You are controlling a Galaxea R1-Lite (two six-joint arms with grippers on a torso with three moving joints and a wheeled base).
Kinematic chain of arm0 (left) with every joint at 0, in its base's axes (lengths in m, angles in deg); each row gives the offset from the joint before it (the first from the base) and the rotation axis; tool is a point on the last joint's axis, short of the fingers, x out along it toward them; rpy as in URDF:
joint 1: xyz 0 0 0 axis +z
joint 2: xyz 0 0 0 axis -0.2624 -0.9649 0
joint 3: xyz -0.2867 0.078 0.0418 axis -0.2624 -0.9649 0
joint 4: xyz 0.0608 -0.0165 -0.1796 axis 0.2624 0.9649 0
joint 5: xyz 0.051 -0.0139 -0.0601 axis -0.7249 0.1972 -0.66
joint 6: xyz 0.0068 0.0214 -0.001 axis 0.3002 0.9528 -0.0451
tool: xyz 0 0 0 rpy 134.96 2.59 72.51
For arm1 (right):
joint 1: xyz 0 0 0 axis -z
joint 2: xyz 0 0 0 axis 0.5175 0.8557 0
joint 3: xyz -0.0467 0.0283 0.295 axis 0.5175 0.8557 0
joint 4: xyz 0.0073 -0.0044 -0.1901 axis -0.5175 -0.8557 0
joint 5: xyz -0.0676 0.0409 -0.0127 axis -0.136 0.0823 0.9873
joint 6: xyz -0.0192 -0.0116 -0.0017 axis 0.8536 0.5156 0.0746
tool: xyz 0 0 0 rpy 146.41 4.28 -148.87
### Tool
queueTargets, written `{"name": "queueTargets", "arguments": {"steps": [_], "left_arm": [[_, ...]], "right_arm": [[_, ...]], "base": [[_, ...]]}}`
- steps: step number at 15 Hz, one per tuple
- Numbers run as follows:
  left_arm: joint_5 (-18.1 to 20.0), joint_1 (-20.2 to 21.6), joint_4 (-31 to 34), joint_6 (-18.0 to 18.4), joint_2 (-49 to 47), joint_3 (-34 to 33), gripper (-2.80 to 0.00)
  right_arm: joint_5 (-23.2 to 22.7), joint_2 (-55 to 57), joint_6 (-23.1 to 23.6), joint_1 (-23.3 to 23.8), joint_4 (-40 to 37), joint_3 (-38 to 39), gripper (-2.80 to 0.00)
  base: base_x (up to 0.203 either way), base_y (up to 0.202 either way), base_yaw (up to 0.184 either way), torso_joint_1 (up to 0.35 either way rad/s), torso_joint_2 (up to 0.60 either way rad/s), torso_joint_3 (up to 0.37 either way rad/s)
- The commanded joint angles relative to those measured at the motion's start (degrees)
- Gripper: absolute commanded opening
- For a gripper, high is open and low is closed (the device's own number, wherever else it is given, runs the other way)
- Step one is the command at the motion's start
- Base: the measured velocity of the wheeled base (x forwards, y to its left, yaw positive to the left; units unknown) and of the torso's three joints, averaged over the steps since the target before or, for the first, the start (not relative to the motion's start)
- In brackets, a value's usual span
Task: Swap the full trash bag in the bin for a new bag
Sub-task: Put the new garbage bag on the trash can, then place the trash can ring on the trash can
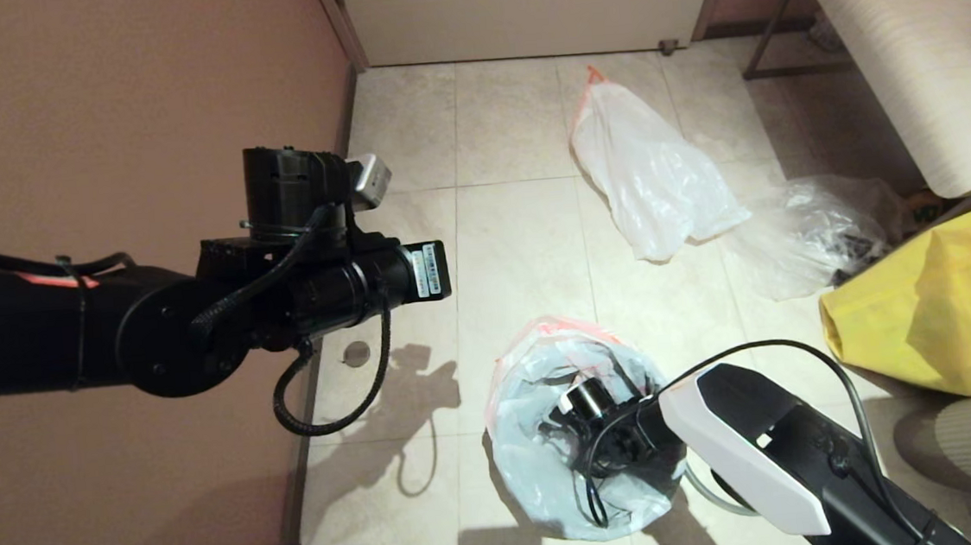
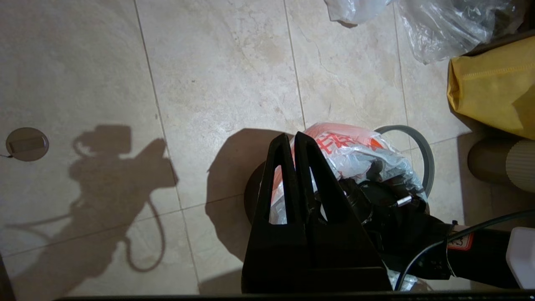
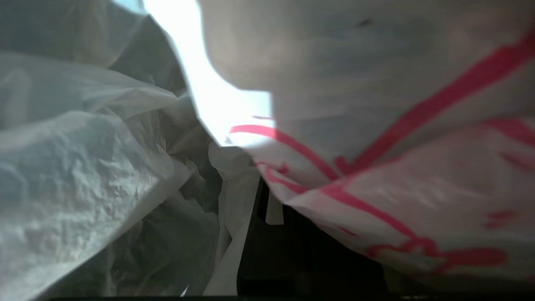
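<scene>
2 pincers were at work over the tiled floor (image 1: pixel 526 243). Nearest, the right pincer (image 1: pixel 578 408) was sunk into the mouth of the new bag (image 1: pixel 537 372), which lined the bin (image 2: pixel 250 196); its fingers were hidden by plastic in the head view, but it was fully closed, and whether it pinched any film could not be told. All around it, in its own wrist view, lay crumpled white film with red printed lines (image 3: pixel 376 175). Just beside the bin on the floor, under the right arm, lay the grey hoop (image 2: pixel 422 154). Off to that pincer's left and held well above the floor, the left pincer (image 2: pixel 294 142) had its 2 black fingers pressed together, holding nothing. Farther out beyond the right pincer, well apart from the bin, the full trash bag (image 1: pixel 651 173) lay on its side on the floor. Beside it sat a clear crinkled bag (image 1: pixel 803 230) and a yellow tote (image 1: pixel 931 315).
</scene>
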Motion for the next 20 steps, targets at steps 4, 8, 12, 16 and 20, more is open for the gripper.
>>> {"name": "queueTargets", "arguments": {"steps": [4, 8, 12, 16, 20], "left_arm": [[0.3, -0.21, -1.31, 0.36, 0.05, -0.86, -2.8], [-0.07, -2.75, -0.43, 0.42, 0.35, -0.92, -2.8], [-1.57, -5.21, 2.99, 1.5, 1.49, -1.12, -2.8], [-1.92, -4.59, 2.99, 1.59, 1.15, -1.3, -2.8], [-2.26, -3.85, 3.16, 2.99, 3.06, -2.09, -2.8]], "right_arm": [[-1.64, -2.16, 0.61, -0.12, -0.63, 0.36, -2.8], [-5.36, -19.29, -8.32, -3.4, -8.51, 10.39, -2.8], [-9.01, -42.8, -19.57, -7.18, -11.97, 30.96, -2.8], [-8.97, -64.46, -27.46, -4.95, -13.03, 49.54, -2.8], [-8.01, -69.59, -33.44, 9.56, -13.04, 56.41, -2.8]], "base": [[0.0, 0.0, 0.0, 0.0, 0.0, 0.0], [0.0, 0.0, 0.0, 0.0, 0.0, 0.0], [0.0, 0.0, 0.0, 0.0, 0.0, 0.0], [0.0, 0.0, 0.0, 0.0, 0.0, 0.0], [0.0, 0.0, 0.0, 0.0, 0.0, 0.0]]}}
